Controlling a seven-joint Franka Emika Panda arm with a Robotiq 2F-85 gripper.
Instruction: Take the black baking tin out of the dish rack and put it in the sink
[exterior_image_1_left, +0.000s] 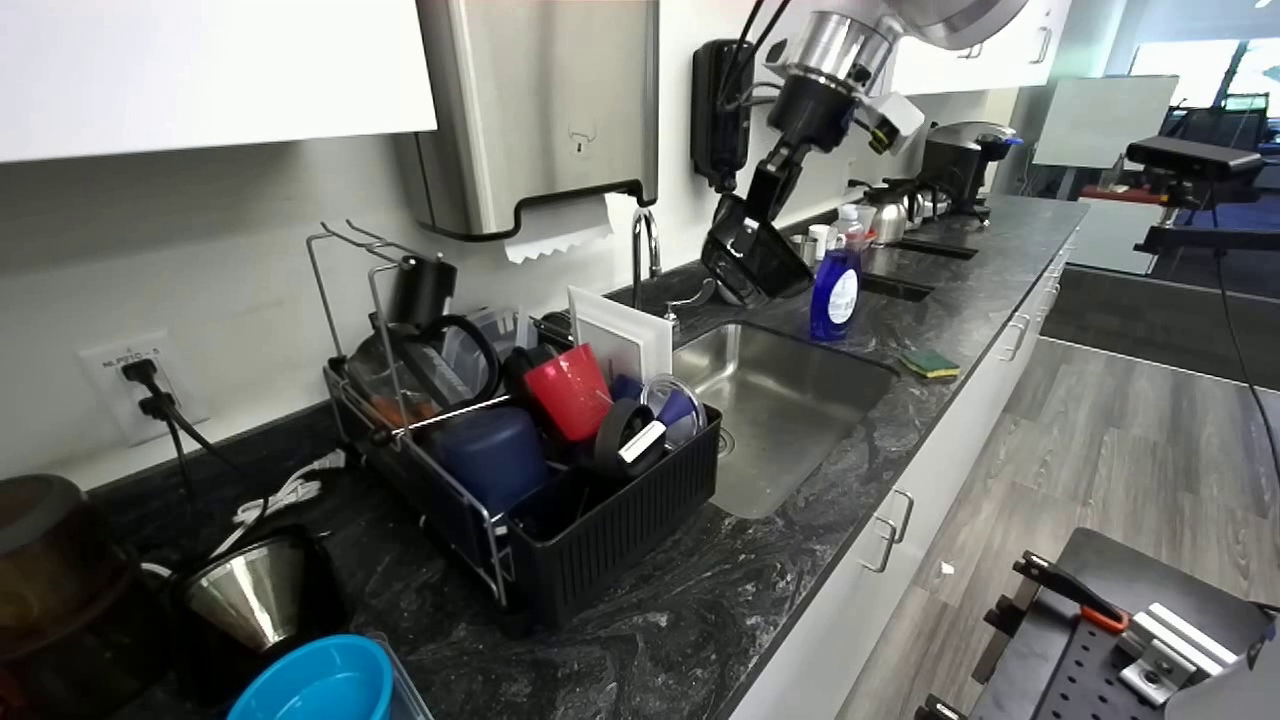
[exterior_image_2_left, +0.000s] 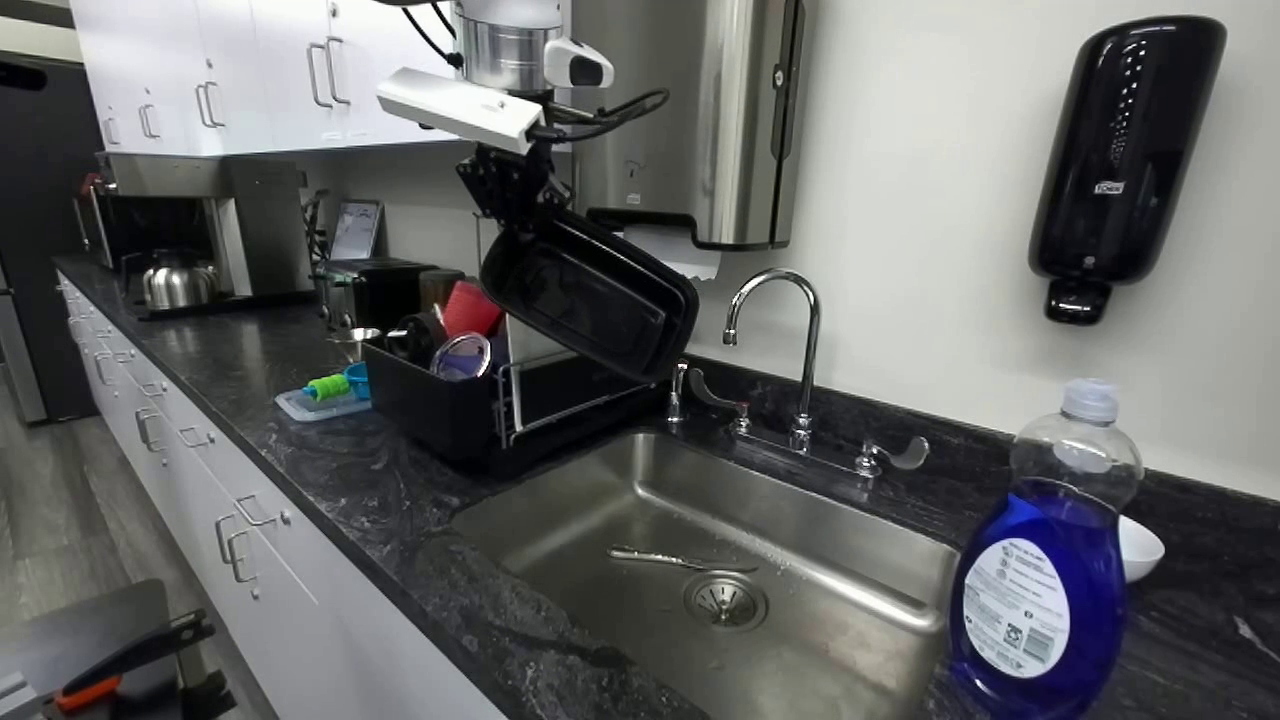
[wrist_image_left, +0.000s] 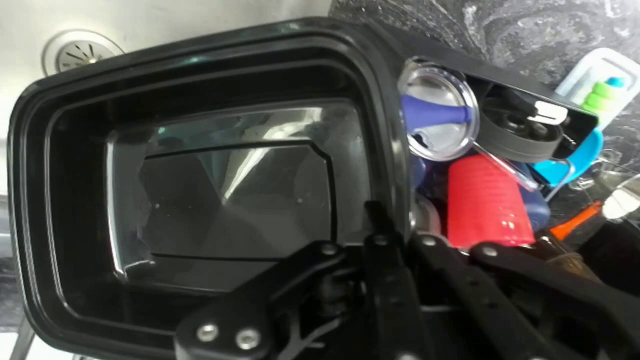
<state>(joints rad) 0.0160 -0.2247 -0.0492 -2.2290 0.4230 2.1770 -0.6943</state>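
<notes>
One black baking tin (exterior_image_2_left: 590, 290) hangs in the air, out of the dish rack (exterior_image_2_left: 420, 420). The fingers (wrist_image_left: 390, 280) are clamped on its rim at a short end, close to a corner, with one of them inside the tin. In an exterior view, the tin hangs below the fingers and reaches to the right. Its long side slopes down that way, so the end away from the fingers is the low one.

The sink (exterior_image_2_left: 820, 620) is lower down, to the right of the rack. In the wrist view its drain (wrist_image_left: 77, 52) peeks out past the tin's edge, so I think the tin is partly over the sink. Next, I guess, it must go down and a little to the right, low end first. That end might bump the tap (exterior_image_2_left: 809, 370); I cannot tell how close they are. It might also land on the thin silver tool (exterior_image_2_left: 685, 561) in the sink. To the right, a soap bottle (exterior_image_2_left: 1040, 600) stands on the surface (exterior_image_2_left: 390, 500).
</notes>
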